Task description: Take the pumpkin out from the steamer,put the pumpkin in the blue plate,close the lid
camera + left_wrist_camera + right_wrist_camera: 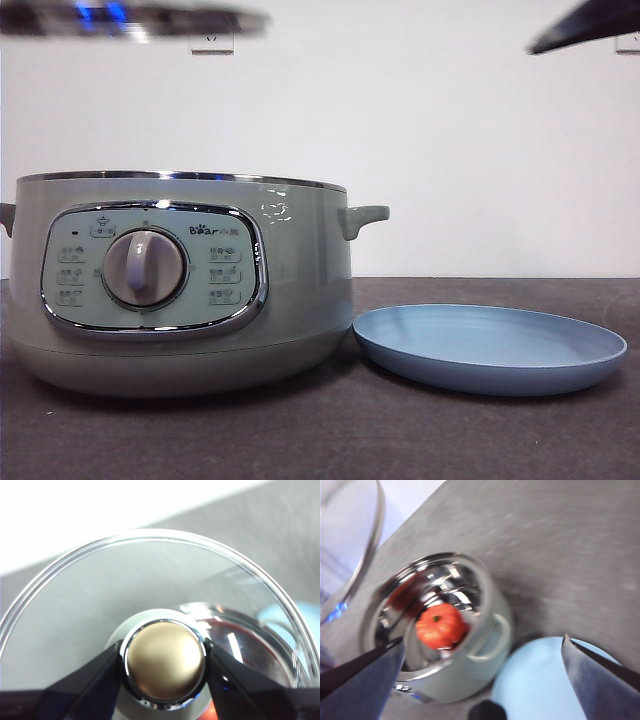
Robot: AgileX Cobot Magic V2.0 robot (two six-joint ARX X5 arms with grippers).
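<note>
Above steamer [190, 290], left gripper [162, 662] grips lid [100, 605] knob.

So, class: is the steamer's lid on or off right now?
Off. The left gripper holds the lid by its knob above the steamer, whose open pot shows the pumpkin.

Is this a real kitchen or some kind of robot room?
Probably a robot test room set up like a kitchen. A steamer and blue plate sit on a bare dark table by a plain white wall, and a toy-like pumpkin is inside.
</note>
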